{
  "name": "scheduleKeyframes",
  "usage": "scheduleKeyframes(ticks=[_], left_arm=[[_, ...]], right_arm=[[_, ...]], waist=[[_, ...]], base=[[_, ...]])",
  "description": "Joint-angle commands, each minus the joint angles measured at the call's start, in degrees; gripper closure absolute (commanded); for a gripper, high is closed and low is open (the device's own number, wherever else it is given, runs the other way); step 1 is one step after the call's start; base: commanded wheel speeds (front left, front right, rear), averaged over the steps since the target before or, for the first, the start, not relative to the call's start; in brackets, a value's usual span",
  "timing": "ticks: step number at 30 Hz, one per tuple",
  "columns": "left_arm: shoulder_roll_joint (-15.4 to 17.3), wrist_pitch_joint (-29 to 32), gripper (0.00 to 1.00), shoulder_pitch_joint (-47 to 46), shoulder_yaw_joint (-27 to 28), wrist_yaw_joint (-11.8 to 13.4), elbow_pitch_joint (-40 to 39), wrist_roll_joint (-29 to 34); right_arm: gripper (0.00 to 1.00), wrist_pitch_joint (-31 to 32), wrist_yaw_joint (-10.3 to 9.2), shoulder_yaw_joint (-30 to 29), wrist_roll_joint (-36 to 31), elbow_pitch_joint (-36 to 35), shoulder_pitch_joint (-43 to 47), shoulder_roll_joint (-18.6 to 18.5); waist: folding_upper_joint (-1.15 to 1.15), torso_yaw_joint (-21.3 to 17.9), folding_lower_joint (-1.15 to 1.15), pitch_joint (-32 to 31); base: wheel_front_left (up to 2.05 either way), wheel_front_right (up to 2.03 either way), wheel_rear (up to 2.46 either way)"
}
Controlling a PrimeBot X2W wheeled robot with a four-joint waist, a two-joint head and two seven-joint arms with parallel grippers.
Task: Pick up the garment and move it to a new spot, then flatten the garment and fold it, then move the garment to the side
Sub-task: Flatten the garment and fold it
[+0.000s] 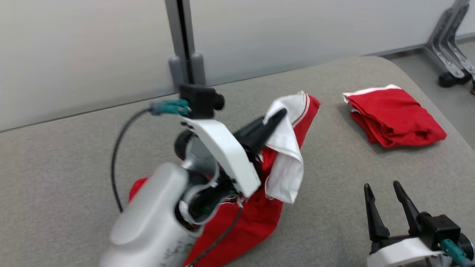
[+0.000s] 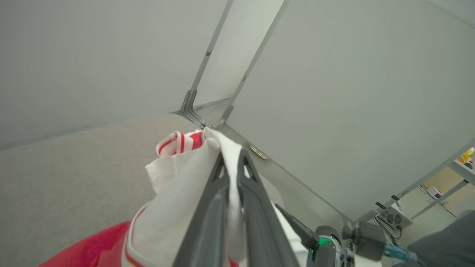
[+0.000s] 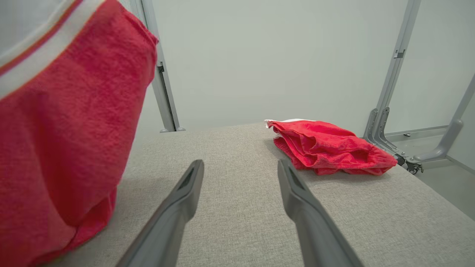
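Observation:
A red garment (image 1: 256, 215) with a white lining and red-striped trim hangs lifted off the grey cushion. My left gripper (image 1: 280, 113) is shut on its white upper edge, holding it up. In the left wrist view the white cloth (image 2: 178, 193) is pinched between the dark fingers (image 2: 256, 207), with the striped trim above the left gripper (image 2: 232, 155). The garment (image 3: 63, 129) also hangs at the left of the right wrist view. My right gripper (image 1: 382, 189) stands open at the lower right, above bare cushion, nothing between its fingers (image 3: 178, 200).
A second red garment (image 1: 393, 116) lies folded at the far right of the cushion (image 1: 74, 155), also seen ahead of the right gripper (image 3: 326, 152). A pale partition with a grey post (image 1: 183, 44) stands behind. Metal frame feet (image 1: 451, 48) rest on the floor at far right.

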Motion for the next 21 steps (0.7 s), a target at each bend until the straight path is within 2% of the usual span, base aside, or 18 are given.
scheduleKeyframes(ticks=[1,6,7,8,9,10,16,21], left_arm=[[-0.03,-3.53,1.00,-1.97,-3.39,1.02,1.90,-2.54],[0.22,-16.09,1.00,-6.55,-14.90,4.56,11.69,-7.50],[0.16,-18.73,0.83,-7.43,-16.91,5.10,13.50,-8.29],[-0.02,-20.86,0.61,-8.21,-19.15,5.46,14.91,-8.81],[-0.09,-22.70,0.03,-8.92,-21.36,5.85,15.99,-10.13],[-0.03,-24.21,0.00,-9.50,-23.23,6.00,16.53,-12.10],[0.12,-29.15,0.00,-13.49,-32.94,6.37,15.83,-20.77],[0.09,-33.09,0.00,-16.56,-36.57,6.08,15.92,-22.35]], right_arm=[[0.00,-0.25,-0.01,0.63,0.58,0.21,-1.46,-0.27],[0.00,-0.25,-0.01,2.03,2.39,0.69,-4.05,-0.27],[0.00,-0.25,-0.01,2.01,2.68,0.80,-4.27,-0.29],[0.00,-0.25,-0.01,2.02,2.97,0.91,-4.35,-0.27],[0.00,-0.25,-0.01,2.02,3.18,1.02,-4.48,-0.26],[0.00,-0.25,-0.01,1.95,3.38,1.12,-4.59,-0.27],[0.00,-0.25,-0.01,1.38,3.43,1.46,-4.76,-0.26],[0.00,-0.25,-0.01,0.86,2.65,1.44,-4.92,-0.28]], waist=[[0.00,-2.74,0.00,2.50],[0.00,-6.03,0.00,5.72],[0.00,-6.42,0.00,6.19],[0.00,-6.72,0.00,6.56],[0.00,-6.93,0.00,6.92],[0.00,-7.02,0.00,7.23],[0.00,-5.69,0.00,7.98],[0.00,-3.93,0.00,7.22]], base=[[0.00,0.00,0.00],[0.00,0.00,0.00],[0.00,0.00,0.00],[0.00,0.00,0.00],[0.00,0.00,0.00],[0.00,0.00,0.00],[0.00,0.00,0.00],[0.00,0.00,0.00]])
